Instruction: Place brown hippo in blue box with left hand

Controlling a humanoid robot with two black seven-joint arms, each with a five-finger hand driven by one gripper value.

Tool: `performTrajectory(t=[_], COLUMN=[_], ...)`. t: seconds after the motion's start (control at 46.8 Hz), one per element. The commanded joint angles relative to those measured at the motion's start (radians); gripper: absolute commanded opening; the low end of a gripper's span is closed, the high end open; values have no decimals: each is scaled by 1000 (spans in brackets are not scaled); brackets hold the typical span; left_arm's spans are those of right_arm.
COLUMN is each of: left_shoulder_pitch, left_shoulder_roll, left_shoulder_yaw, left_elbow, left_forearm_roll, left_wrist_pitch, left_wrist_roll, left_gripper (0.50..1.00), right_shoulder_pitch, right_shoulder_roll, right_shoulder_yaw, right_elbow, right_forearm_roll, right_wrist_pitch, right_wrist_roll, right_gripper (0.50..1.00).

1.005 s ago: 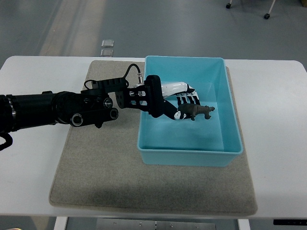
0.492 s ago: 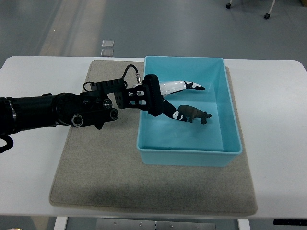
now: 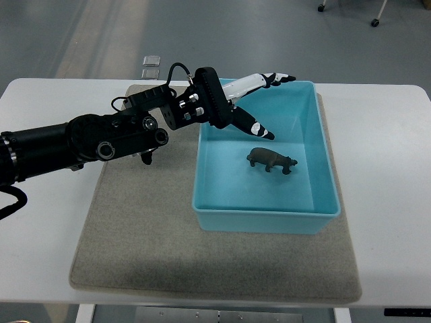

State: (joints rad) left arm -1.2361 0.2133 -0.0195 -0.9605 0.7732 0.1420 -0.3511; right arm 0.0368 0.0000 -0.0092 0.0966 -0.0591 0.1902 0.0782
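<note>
Brown hippo (image 3: pixel 271 160) stands on the floor of the blue box (image 3: pixel 323 182), roughly at the box's middle, a little toward its right wall. Long axis runs left–right with a slight tilt: the snout end points to the right wall and a touch toward the near edge, the rump toward the left wall. It appears upright on its legs, touching nothing but the box floor. Against the frame half a second back, the hippo sits in nearly the same spot and heading, but the left hand (image 3: pixel 252 101) was then low inside the box with a fingertip right at the hippo's rump — now it has lifted and drawn back toward the far-left corner of the box, well apart from the toy. A second back the hippo was still gripped in the fingers. Hand state: released, fingers spread and holding nothing — the upper fingers (image 3: pixel 277 79) reach out over the far rim, one dark-tipped finger angles down into the box. The black forearm comes in from the desk's left edge, crossing the grey mat (image 3: pixel 141 235) that lies under the box on the white desk (image 3: pixel 384 168).
</note>
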Motion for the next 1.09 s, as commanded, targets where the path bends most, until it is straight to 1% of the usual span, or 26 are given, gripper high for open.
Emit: performTrajectory(t=[0.0,0.15,0.235,0.363,0.535,0.599,0.706,0.812,0.919,0.984,1.069], left_shoulder_pitch=[7,32,53,75,109,124,164,199,225,231,237], left_shoulder_roll=[23,37,38,38,38,40,40,40,38,38,38], left_shoulder_yaw=[-51,-143,-195,-238,-264,-303,-391,-457,-491,-505,-510], left_elbow=[11,54,100,143,147,147,149,154,193,223,261], left_forearm_roll=[-15,-103,-181,-291,-448,-508,-580,-594,-595,-594,-595], left_wrist_pitch=[1,1,2,45,106,116,116,114,96,73,5], left_wrist_roll=[0,0,0,-2,-5,-5,-3,-2,1,1,6], left_gripper=[994,994,994,994,994,994,992,992,992,994,994], right_shoulder_pitch=[0,0,0,0,0,0,0,0,0,0,0], right_shoulder_roll=[0,0,0,0,0,0,0,0,0,0,0], right_shoulder_yaw=[0,0,0,0,0,0,0,0,0,0,0], right_elbow=[0,0,0,0,0,0,0,0,0,0,0], right_forearm_roll=[-1,-1,-1,-1,-1,1,-1,-1,-1,1,1], right_wrist_pitch=[0,0,0,0,0,0,0,0,0,0,0], right_wrist_roll=[0,0,0,0,0,0,0,0,0,0,0], right_gripper=[936,936,936,936,936,936,936,936,936,936,936])
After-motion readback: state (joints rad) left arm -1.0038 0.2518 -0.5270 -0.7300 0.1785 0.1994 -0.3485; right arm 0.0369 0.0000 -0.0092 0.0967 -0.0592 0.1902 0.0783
